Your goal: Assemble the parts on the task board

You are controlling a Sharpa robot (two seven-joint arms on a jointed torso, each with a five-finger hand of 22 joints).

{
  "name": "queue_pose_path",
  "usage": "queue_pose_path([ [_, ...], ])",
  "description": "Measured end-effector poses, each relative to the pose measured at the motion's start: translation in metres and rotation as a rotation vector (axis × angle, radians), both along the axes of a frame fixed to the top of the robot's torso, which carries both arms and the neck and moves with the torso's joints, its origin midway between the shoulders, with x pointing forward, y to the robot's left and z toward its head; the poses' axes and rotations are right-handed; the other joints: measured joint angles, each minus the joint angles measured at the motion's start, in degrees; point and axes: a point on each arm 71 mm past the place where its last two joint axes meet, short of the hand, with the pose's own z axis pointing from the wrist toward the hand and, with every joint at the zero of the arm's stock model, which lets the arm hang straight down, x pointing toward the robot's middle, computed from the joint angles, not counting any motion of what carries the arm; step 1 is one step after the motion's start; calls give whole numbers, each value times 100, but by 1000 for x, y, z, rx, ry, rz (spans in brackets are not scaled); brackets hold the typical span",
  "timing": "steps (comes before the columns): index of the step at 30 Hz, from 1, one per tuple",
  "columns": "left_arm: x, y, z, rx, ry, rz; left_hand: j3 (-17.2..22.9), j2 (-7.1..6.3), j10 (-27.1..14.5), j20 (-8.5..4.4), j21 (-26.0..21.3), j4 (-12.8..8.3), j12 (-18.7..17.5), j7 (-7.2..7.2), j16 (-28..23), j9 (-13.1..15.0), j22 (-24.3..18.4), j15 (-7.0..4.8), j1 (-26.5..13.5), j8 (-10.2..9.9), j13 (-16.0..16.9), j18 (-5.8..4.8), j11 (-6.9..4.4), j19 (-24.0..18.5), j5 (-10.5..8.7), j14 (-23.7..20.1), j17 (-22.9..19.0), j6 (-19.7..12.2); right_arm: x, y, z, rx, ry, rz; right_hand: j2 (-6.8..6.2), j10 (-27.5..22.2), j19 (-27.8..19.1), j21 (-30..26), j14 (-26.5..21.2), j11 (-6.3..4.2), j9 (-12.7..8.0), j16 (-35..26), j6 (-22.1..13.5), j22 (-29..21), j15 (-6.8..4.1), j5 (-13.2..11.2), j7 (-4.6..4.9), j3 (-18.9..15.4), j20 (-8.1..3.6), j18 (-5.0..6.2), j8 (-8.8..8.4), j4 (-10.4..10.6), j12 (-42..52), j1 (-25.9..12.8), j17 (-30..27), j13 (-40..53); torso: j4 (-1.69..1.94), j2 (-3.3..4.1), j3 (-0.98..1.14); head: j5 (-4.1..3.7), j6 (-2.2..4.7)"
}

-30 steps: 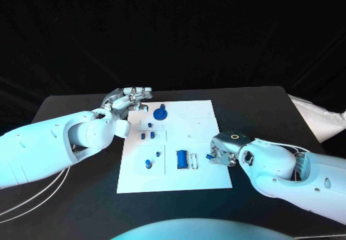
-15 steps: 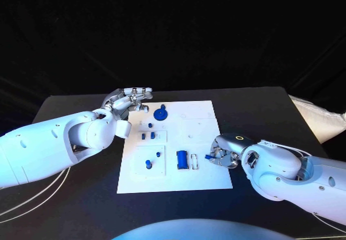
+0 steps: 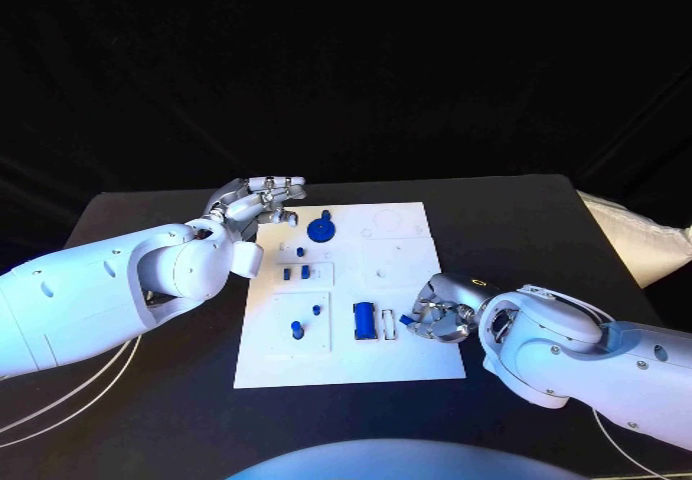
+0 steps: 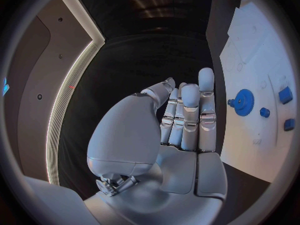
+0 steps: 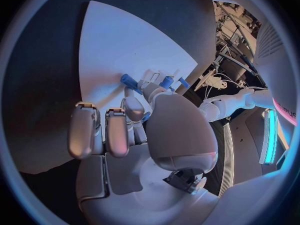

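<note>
The white task board (image 3: pixel 405 268) lies mid-table. On it are a blue gear (image 3: pixel 323 229), a blue block (image 3: pixel 365 319) and several small blue pieces (image 3: pixel 297 326). My right hand (image 3: pixel 441 318) hovers at the board's right edge, just right of the block, and pinches a small blue part (image 3: pixel 410 320) in curled fingers. The right wrist view shows that hand (image 5: pixel 134 130) with the part (image 5: pixel 145 117) at its fingertips, above the board (image 5: pixel 119 45). My left hand (image 3: pixel 261 203) sits by the board's far left corner, holding nothing. In the left wrist view its fingers (image 4: pixel 187 117) are stretched out beside the gear (image 4: pixel 243 102).
The black table (image 3: pixel 534 215) extends around the board. A pale bundle (image 3: pixel 642 240) lies past the table's right edge. Thin cables (image 3: pixel 65 400) hang under my left arm at the near left.
My right hand has shifted slightly nearer and leftward, closer to the blue block, still pinching the small blue part. The left hand has stayed put.
</note>
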Motion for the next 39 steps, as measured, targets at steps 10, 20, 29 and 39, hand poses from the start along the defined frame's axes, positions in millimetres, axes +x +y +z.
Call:
queue_pose_path([
  [10, 0, -1, 0, -1, 0, -2, 0, 0, 0, 0, 0, 0, 0, 0, 0, 0, 0, 0, 0, 0, -1, 0, 0, 0, 0, 0, 0, 0, 1, 12, -3, 44, 51, -6, -7, 52, 3, 0, 0, -13, 55, 0, 19, 35, 0, 177, -19, 62, -3, 0, 40, 49, 52, -282, -1, 42, 2, 1, 0, 8, -1],
  [20, 0, -1, 0, -1, 0, -3, 0, 0, 0, 0, 0, 0, 0, 0, 0, 0, 0, 0, 0, 0, -1, 0, 0, 0, 0, 0, 1, 0, 3, 17, -4, 56, 55, -6, -1, 124, 21, 0, 0, -42, 108, 0, 97, 81, 1, 276, -51, -18, -21, 0, 90, 129, 178, -513, -2, 150, 2, 2, 0, 19, -9],
  [29, 0, -2, 0, -1, 0, -3, 0, 0, 0, 0, 0, 0, 0, 0, 0, 0, 1, 0, 0, 0, -2, 0, 0, 0, 0, 0, 1, 0, 3, 20, -3, 58, 49, -1, 37, 174, 64, 27, 0, -51, 134, 26, 145, 114, 1, 298, -58, -34, -21, 0, 113, 192, 270, -609, -2, 234, -1, 3, 3, 29, -18],
  [39, 0, -2, 0, -2, 1, -4, 0, 0, 0, 0, 0, 0, 0, 0, 0, 0, 1, 0, 0, 0, -2, 0, 0, 0, 0, 0, 1, 0, 3, 21, -4, 55, 46, 3, 57, 246, 84, 51, 21, -81, 168, 69, 173, 163, -20, 320, -85, -81, -41, 0, 132, 272, 363, -725, -3, 322, -1, 3, 3, 29, -19],
])
